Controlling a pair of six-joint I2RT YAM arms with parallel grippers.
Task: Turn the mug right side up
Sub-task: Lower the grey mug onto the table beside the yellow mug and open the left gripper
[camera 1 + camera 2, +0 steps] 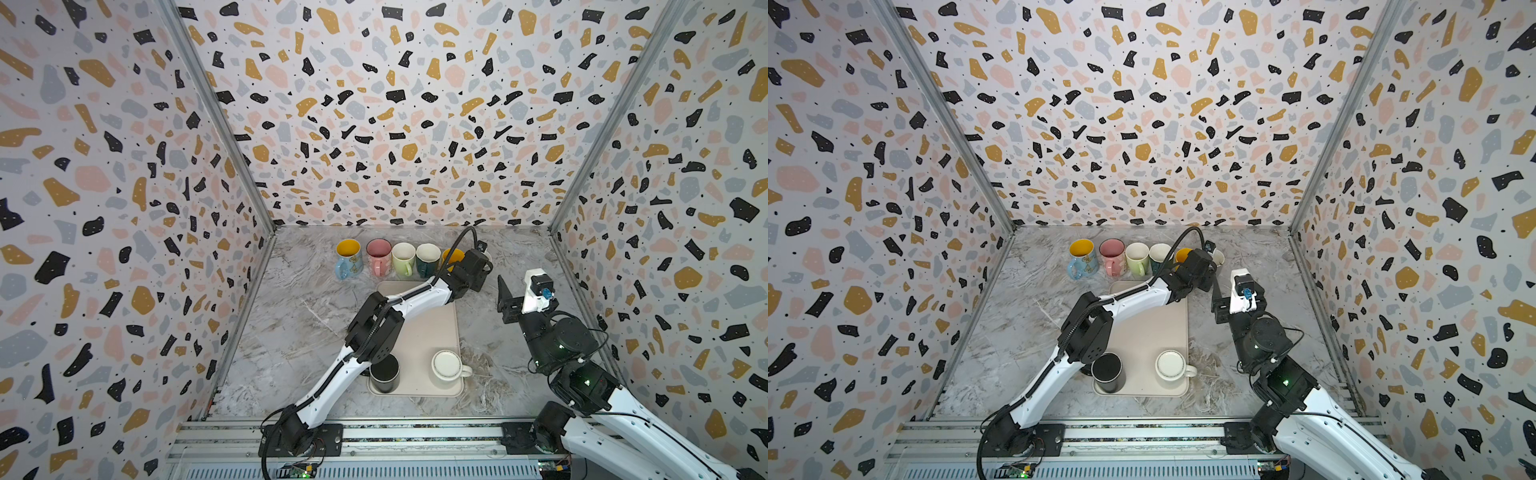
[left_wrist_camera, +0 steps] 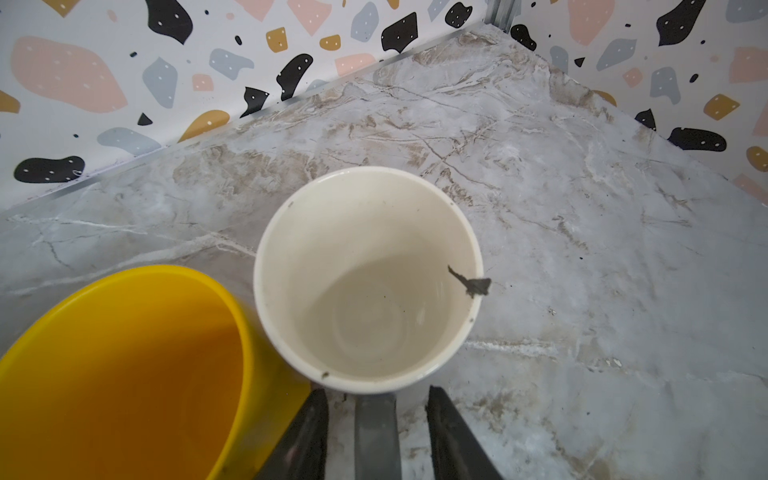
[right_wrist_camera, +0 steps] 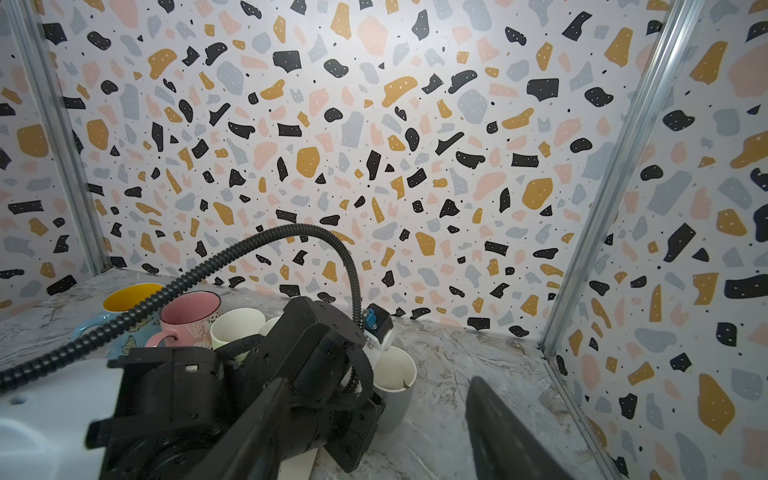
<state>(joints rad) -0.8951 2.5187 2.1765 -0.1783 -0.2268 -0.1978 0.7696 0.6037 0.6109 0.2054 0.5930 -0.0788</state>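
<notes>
1. In both top views a row of mugs lines the back of the counter [image 1: 299,316]. The mug [image 1: 1220,259] I am after stands at the right end of that row, just beside the yellow mug [image 1: 453,254]. The left arm [image 1: 415,297] reaches over it, and its wrist hides all but a sliver of pale rim. What goes on under that wrist is hidden from up here. On the tray [image 1: 419,328] the arm's elbow covers part of a black cup [image 1: 384,374]. A white mug [image 1: 448,365] sits beside it, and I cannot tell whether its flat pale top is a base.
2. In the left wrist view the mug stands upright on the counter, mouth up, with a dark fleck on its rim. Its grey handle [image 2: 376,432] runs between the fingers of the left gripper [image 2: 377,392] with a gap on each side, so the gripper is released. The fingers, handle and yellow mug are all cut off by the frame edge.
3. In the right wrist view the right gripper [image 3: 376,386] is spread wide and grips nothing. Its fingers are blurred and cut off. The left arm blocks most of the row, and only the mug's rim and grey side show.
</notes>
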